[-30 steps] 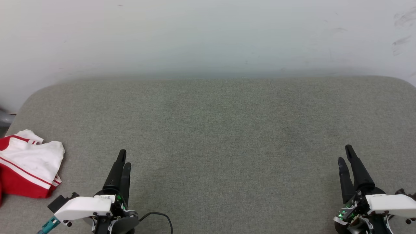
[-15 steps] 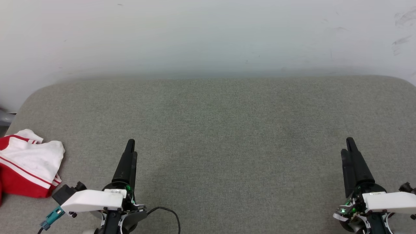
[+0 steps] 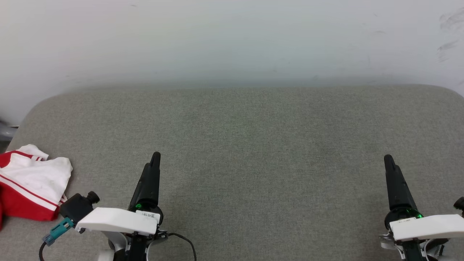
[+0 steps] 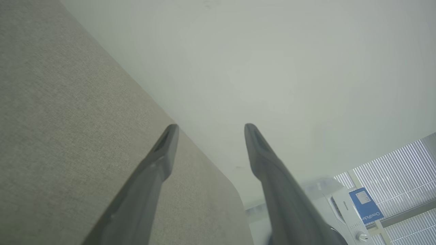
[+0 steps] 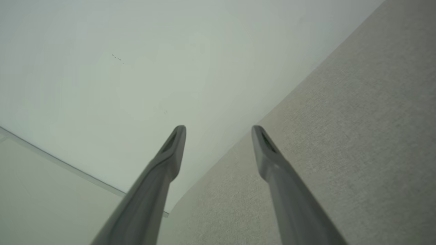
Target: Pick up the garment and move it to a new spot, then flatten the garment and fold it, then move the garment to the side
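Both my jaws have rolled edge-on, apart, empty; crumpled red-and-white jersey T-shirt lies at left edge of grey fabric bench, so I'd swing left jaws over and pinch a thick fold.

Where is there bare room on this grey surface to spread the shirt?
The grey fabric surface is bare from the left pincer across to the right pincer and back to the white wall. It is crowded at the near-left corner, where the garment lies bunched at the edge.
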Robot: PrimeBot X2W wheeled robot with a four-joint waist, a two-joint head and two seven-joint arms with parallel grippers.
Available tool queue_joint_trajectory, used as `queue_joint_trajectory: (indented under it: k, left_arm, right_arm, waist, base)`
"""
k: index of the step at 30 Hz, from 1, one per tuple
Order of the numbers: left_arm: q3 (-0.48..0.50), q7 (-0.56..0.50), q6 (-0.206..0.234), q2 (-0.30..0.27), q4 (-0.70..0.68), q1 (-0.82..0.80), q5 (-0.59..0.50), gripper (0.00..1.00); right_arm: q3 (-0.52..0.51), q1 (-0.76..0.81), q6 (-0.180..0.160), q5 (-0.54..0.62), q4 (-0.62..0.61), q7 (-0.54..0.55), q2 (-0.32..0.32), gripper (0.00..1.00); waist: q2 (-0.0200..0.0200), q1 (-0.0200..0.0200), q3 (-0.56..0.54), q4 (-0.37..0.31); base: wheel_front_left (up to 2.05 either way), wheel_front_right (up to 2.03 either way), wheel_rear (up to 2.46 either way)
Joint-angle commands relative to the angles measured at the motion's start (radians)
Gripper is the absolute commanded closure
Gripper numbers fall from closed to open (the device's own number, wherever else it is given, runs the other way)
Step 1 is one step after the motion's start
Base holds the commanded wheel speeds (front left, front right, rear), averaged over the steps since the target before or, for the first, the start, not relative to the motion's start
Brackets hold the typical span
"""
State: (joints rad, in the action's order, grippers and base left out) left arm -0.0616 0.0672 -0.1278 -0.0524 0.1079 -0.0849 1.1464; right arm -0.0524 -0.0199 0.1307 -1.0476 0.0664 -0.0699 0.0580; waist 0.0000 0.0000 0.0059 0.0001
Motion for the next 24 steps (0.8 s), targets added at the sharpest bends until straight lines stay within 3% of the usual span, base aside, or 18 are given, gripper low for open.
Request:
queue_joint_trajectory:
  k: [1, 12, 24]
  left_arm:
    - [-0.007, 0.01, -0.002, -0.002, -0.016, -0.009, -0.045, 0.0]
    - [0.004, 0.045, -0.003, 0.001, -0.01, 0.007, -0.34, 0.0]
    - [0.021, 0.08, 0.01, 0.002, -0.001, 0.02, -0.574, 0.0]
  right_arm:
    - [-0.002, -0.002, 0.0, 0.048, -0.021, -0.009, -0.001, 0.0]
    - [0.008, 0.011, 0.0, 0.348, -0.032, -0.025, -0.005, 0.0]
    - [0.014, 0.01, 0.0, 0.56, -0.044, 0.007, -0.007, 0.0]
  waist:
    - [0.0, 0.0, -0.001, 0.0]
    - [0.0, 0.0, -0.004, 0.0]
    - [0.0, 0.0, -0.004, 0.003]
  base:
    - [0.0, 0.0, 0.0]
    - [0.0, 0.0, 0.0]
    - [0.0, 0.0, 0.0]
